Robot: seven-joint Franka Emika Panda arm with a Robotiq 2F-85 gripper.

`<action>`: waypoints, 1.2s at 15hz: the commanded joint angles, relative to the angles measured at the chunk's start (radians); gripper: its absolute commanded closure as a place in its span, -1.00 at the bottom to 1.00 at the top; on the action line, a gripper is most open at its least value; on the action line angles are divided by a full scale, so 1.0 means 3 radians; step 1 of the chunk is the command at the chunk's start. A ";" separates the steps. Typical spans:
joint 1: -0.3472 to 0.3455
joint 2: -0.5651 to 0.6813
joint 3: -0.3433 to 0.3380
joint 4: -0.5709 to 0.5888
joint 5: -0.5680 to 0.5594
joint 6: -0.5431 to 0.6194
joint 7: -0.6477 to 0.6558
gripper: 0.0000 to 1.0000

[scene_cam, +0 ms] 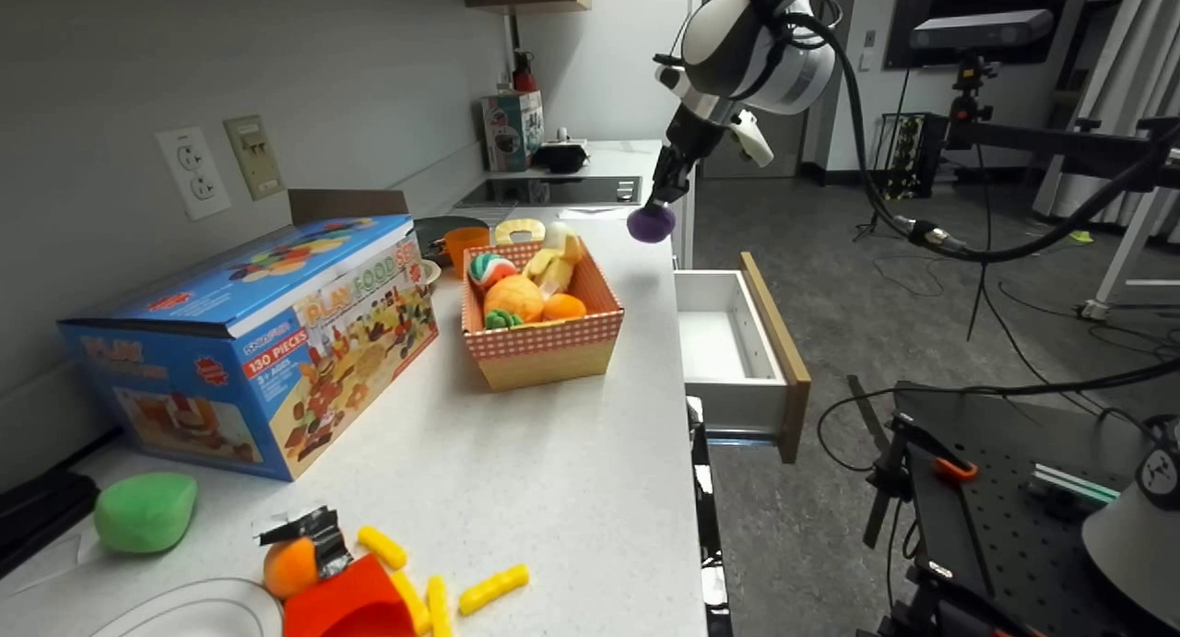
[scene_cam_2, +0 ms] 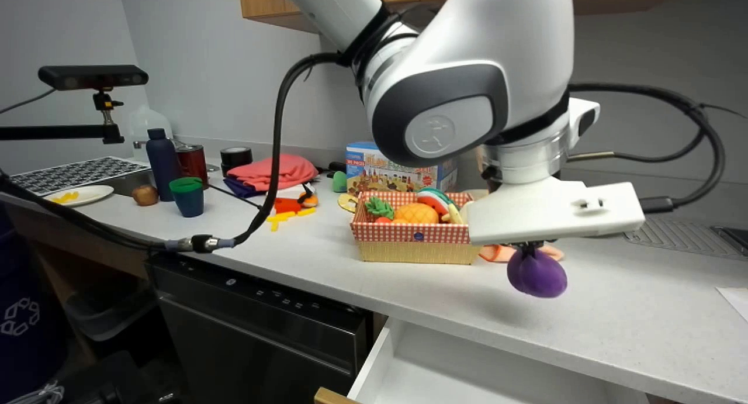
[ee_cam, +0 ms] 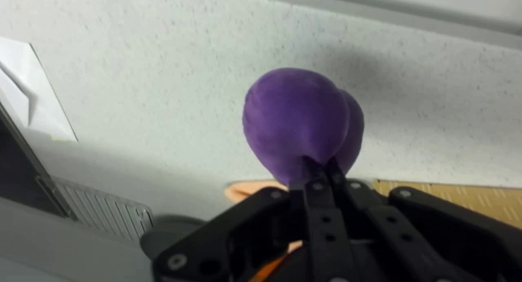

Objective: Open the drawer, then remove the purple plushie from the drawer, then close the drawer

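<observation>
The purple plushie (scene_cam: 651,224) hangs from my gripper (scene_cam: 660,199) a little above the white counter. It also shows in an exterior view (scene_cam_2: 543,275) and in the wrist view (ee_cam: 295,114). In the wrist view, the two fingertips (ee_cam: 321,164) are pressed together into the plushie's near end and pinch it. In an exterior view, the gripper (scene_cam_2: 529,249) is mostly hidden behind its white mount. The drawer (scene_cam: 777,356) stands pulled open below the counter edge, with a tan front and a white inside with nothing visible in it; it also shows in an exterior view (scene_cam_2: 467,366).
The red checked basket (scene_cam: 544,353) of play food stands on the counter near the gripper. A blue play food box (scene_cam: 249,342) is by the wall, with a green blob toy (scene_cam: 146,513) nearby. Peach-coloured pieces (scene_cam_2: 497,253) lie behind the plushie. A dark cooktop (scene_cam: 553,191) lies farther along.
</observation>
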 commanded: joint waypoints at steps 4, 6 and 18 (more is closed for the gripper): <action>-0.0049 -0.0375 0.0393 -0.0118 0.1097 0.0003 -0.1197 0.98; -0.0034 -0.0403 0.0462 -0.0053 0.1512 -0.0102 -0.1667 0.98; 0.0598 -0.0372 -0.0205 0.0023 0.2068 -0.1038 -0.3184 0.98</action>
